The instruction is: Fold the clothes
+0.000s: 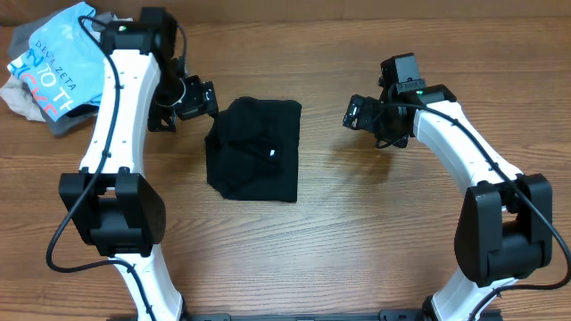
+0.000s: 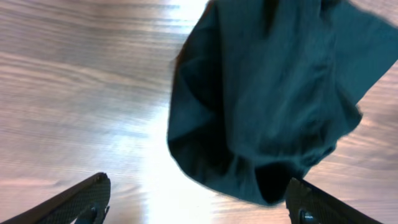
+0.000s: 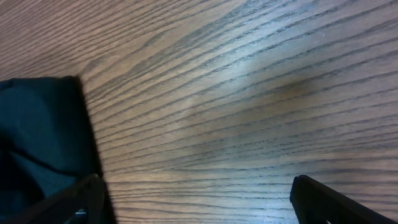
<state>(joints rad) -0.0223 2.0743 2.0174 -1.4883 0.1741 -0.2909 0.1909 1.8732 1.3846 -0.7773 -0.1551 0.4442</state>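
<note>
The black garment (image 1: 253, 149) lies folded into a rough rectangle in the middle of the table, with a small white label showing on top. My left gripper (image 1: 198, 99) is open and empty just off its upper left corner; in the left wrist view the dark cloth (image 2: 261, 99) lies ahead of the spread fingers (image 2: 199, 205). My right gripper (image 1: 359, 112) is open and empty to the right of the garment, a gap of bare wood between them. In the right wrist view the cloth's edge (image 3: 40, 137) is at the left, beside the open fingers (image 3: 199, 202).
A light blue tee with white and red lettering (image 1: 55, 62) lies on grey and beige clothes (image 1: 25, 96) at the far left corner, behind my left arm. The wooden table (image 1: 357, 232) is bare around the black garment.
</note>
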